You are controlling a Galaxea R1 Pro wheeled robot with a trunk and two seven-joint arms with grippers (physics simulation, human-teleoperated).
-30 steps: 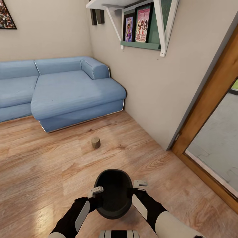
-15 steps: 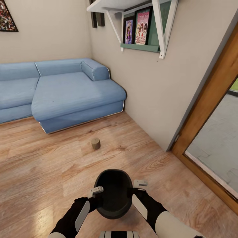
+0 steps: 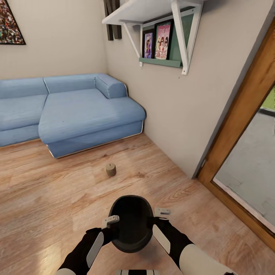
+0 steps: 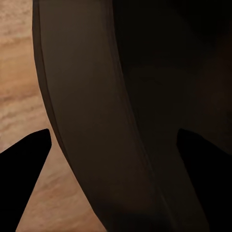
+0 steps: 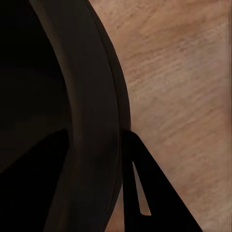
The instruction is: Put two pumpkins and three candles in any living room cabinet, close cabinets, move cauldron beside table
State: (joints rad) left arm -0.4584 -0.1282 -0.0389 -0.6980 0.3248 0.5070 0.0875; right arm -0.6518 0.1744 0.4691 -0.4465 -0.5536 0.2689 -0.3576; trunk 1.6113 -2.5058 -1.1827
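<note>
While both grippers stay clamped on the cauldron (image 3: 132,225), the view has tilted slightly.

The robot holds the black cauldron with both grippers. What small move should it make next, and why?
Probably keep both grips and turn the base away from this corner. The cauldron is clamped at its rim between the left gripper and the right gripper, and ahead lie a candle on the floor and a blue sofa, with no table in sight.
</note>
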